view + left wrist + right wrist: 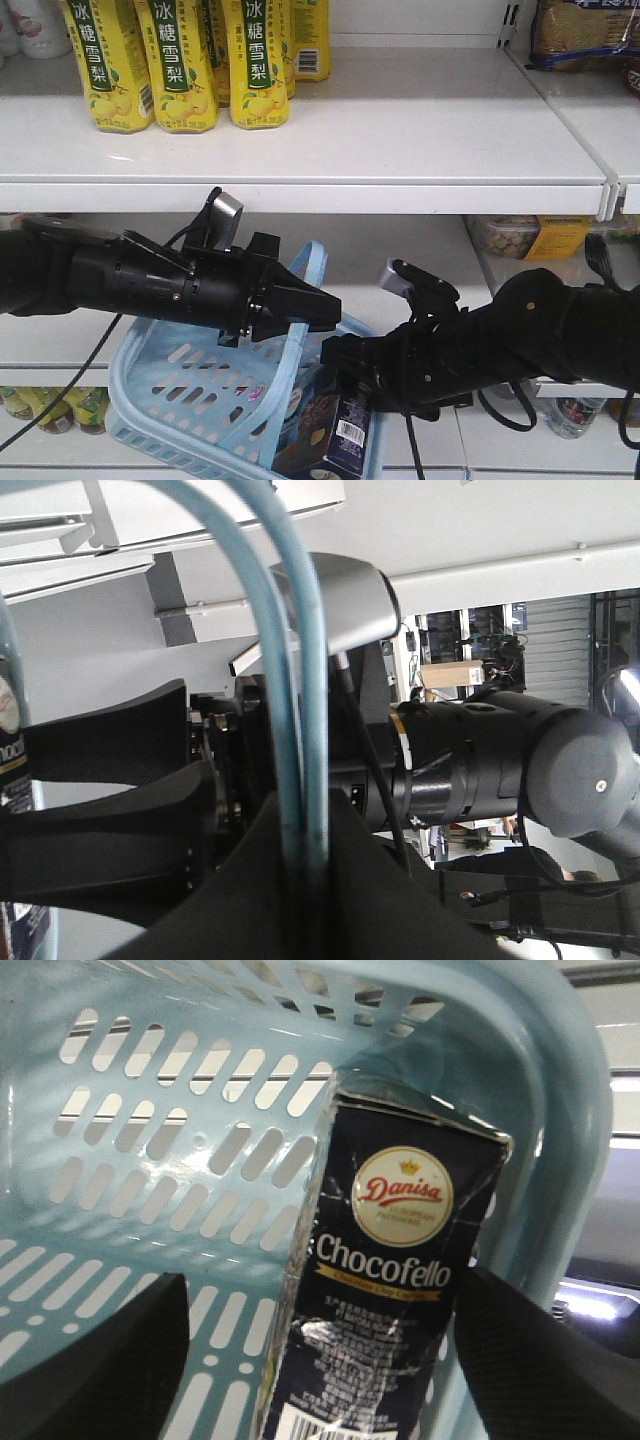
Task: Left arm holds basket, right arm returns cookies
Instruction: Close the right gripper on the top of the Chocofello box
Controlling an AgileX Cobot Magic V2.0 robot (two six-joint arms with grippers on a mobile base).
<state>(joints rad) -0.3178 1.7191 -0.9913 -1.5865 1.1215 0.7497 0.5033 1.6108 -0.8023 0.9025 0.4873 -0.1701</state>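
The cookies (385, 1290), a glossy dark navy carton with scuffed edges and a round white logo, stand tilted in a corner of the basket (165, 395), leaning on its slotted pale blue plastic wall. The right end effector (350, 385) is spread either side of the carton; the right wrist view shows slotted wall in the gap beside one black finger. The front view shows the white barcode label. The left end effector (305, 840) is pinching the thin hoop handle (295, 680), whose two smooth strands run down between its fingers. Above, boxy yellow bottles (180, 60) line a white shelf (400, 130).
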